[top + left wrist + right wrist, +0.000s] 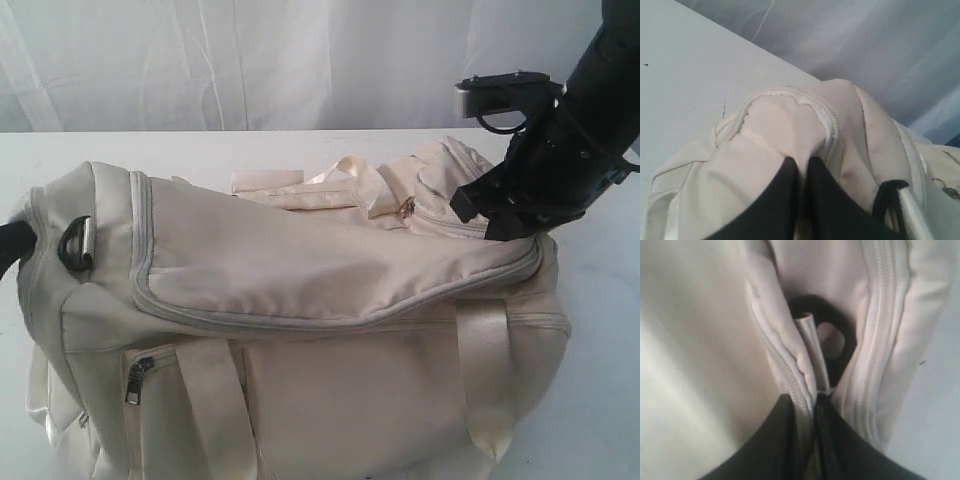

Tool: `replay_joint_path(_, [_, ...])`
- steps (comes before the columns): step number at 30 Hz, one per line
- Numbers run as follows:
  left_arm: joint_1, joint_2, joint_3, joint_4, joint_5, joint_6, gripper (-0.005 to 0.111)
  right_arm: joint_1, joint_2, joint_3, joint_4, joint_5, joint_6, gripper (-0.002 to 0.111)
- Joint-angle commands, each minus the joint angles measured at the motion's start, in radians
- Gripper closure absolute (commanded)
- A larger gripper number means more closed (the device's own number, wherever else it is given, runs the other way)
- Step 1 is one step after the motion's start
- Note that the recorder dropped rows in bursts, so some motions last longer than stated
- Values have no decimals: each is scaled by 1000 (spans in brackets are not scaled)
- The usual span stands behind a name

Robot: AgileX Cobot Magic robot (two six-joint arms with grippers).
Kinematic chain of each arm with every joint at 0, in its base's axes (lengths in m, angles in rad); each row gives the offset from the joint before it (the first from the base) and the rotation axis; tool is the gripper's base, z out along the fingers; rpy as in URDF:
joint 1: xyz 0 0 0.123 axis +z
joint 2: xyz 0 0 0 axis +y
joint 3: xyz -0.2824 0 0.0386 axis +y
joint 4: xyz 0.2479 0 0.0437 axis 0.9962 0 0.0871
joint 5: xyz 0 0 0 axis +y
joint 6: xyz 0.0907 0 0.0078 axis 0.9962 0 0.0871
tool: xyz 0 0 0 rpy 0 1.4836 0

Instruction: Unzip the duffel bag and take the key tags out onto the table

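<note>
Duffel bag [300, 300], soft and slack, lies zipped on the bench [200, 150]; left end effector [802, 167] pinches its end fabric, right end effector [812, 402] nips the zipper seam [787, 375], probably the surest hold.

The white table [200, 150] I worked over ran wide and flat behind the cream duffel bag [330, 350] and showed again to its right, and the bag lay directly on that tabletop, slumped and soft, filling most of the near side and running past the exterior view's lower edge.
</note>
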Motion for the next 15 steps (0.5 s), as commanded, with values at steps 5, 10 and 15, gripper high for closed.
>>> replay_joint_path(5, [0, -7, -4, -40, -168, 11, 42, -4, -38, 55, 7, 66, -14, 108])
replay_joint_path(10, [0, -7, -8, -93, -319, -17, 41, -4, -38, 63, 7, 66, -14, 108])
replay_joint_path(15, [0, -28, -70, 161, -319, -257, 41, -4, -40, 63, 11, 56, -14, 108])
